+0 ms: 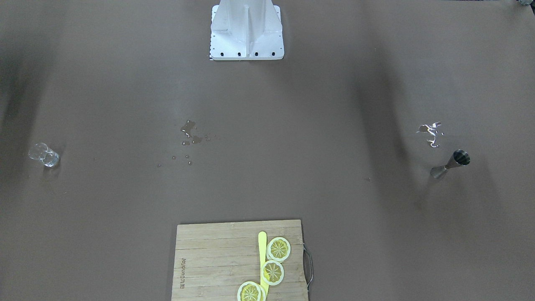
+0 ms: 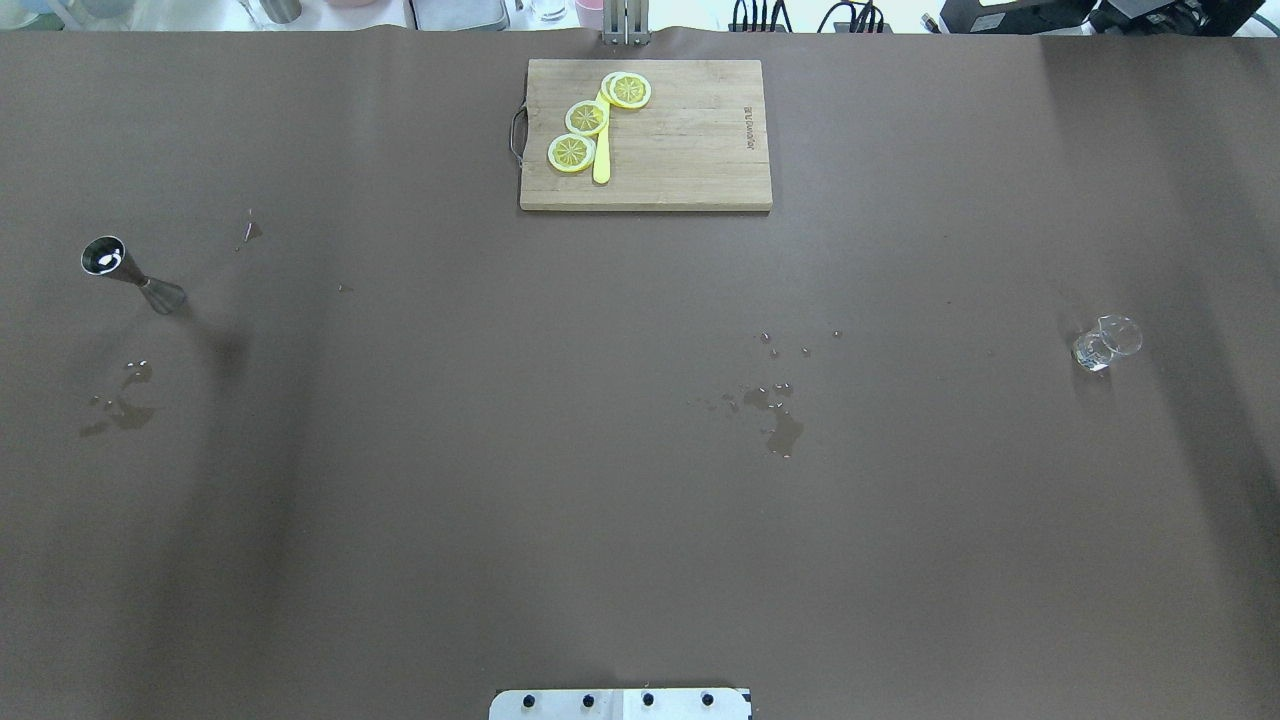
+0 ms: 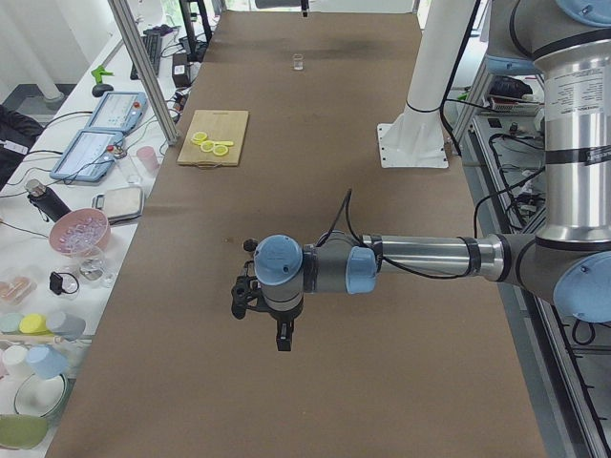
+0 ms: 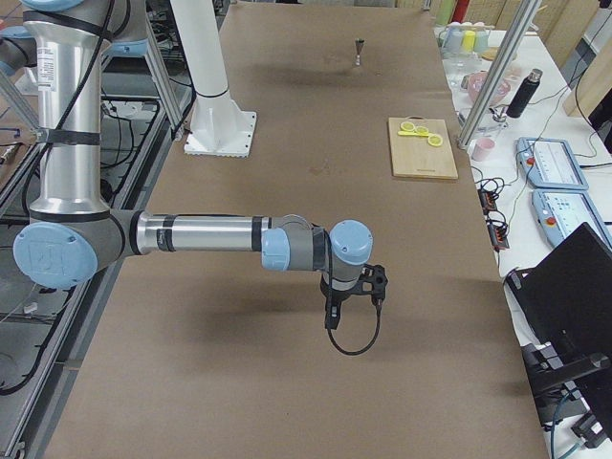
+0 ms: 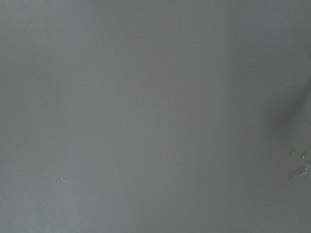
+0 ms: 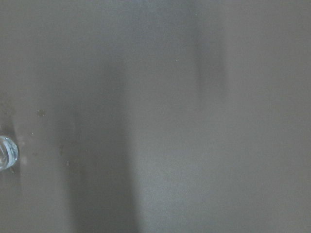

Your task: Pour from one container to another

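Standing upright, the jigger (image 2: 130,275) and glass (image 2: 1105,343) are well apart on the tabletop (image 2: 640,520). Cannot tell whether left gripper (image 3: 244,298) or right gripper (image 4: 375,279) is open

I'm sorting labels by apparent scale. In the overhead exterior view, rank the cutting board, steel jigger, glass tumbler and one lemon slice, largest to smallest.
1. cutting board
2. steel jigger
3. glass tumbler
4. lemon slice, only slightly smaller than the tumbler; nearly alike.
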